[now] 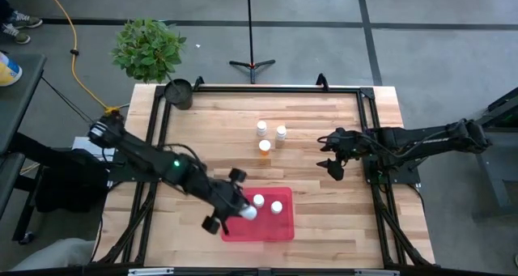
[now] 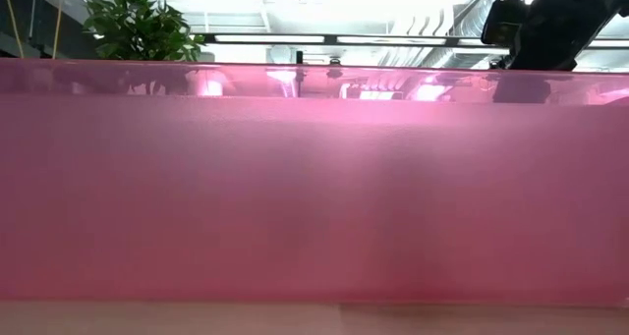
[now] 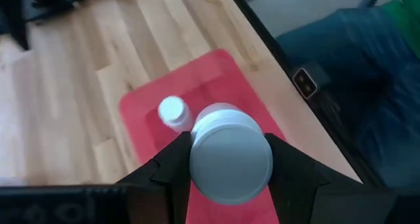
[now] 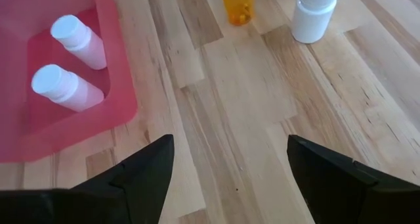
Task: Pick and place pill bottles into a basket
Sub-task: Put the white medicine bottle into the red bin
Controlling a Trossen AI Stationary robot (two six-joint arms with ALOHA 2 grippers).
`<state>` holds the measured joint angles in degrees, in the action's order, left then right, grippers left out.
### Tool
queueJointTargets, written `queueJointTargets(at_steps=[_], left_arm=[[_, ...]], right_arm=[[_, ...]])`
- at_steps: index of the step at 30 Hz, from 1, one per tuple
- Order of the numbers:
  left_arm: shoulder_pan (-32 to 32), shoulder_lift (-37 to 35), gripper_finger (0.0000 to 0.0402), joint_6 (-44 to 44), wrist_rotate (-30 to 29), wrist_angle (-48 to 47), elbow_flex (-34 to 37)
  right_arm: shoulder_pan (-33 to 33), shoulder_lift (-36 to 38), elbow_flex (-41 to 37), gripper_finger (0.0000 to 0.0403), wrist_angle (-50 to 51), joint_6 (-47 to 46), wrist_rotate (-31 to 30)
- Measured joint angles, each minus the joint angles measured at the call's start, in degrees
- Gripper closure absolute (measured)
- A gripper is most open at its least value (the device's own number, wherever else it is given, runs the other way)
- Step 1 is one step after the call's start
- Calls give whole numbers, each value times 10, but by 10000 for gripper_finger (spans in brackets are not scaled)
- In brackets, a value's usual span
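Note:
The basket, a shallow red tray (image 1: 279, 227), lies near the table's front edge; its pink wall (image 2: 314, 197) fills the low view. Two white pill bottles (image 1: 259, 201) (image 1: 277, 207) stand inside it. My left gripper (image 1: 247, 212) is over the tray's left part, shut on a third white-capped bottle (image 3: 231, 159). Two white bottles (image 1: 261, 128) (image 1: 281, 133) and an orange one (image 1: 265, 147) stand on their bases mid-table. My right gripper (image 1: 332, 156) waits open at the right, its fingers (image 4: 151, 171) with nothing between them. My left gripper pinches the bottle between its two fingers (image 3: 167, 175), one on each side just under the white cap (image 3: 200, 135). The fingers slant down from the table's left. The cap hides the contact itself. The bottle is above the tray floor (image 3: 216, 73), cap tilted toward the wrist.
A potted plant (image 1: 148, 48) and a small dark pot (image 1: 179, 92) are at the far left corner. Black frame rails (image 1: 243, 88) run round the table. Bare wood (image 4: 249, 86) lies between the tray and the three standing bottles.

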<state>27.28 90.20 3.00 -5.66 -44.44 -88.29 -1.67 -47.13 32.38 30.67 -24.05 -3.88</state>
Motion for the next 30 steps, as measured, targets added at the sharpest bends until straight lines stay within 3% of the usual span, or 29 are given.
queueJointTargets(at_steps=[11, 30], left_arm=[[3, 105, 210, 26, 38, 51, 0], [-94, 197, 210, 27, 122, 109, 0]], right_arm=[[0, -9, 0, 116, -1, 0, 2], [0, -9, 0, 116, 3, -1, 8]])
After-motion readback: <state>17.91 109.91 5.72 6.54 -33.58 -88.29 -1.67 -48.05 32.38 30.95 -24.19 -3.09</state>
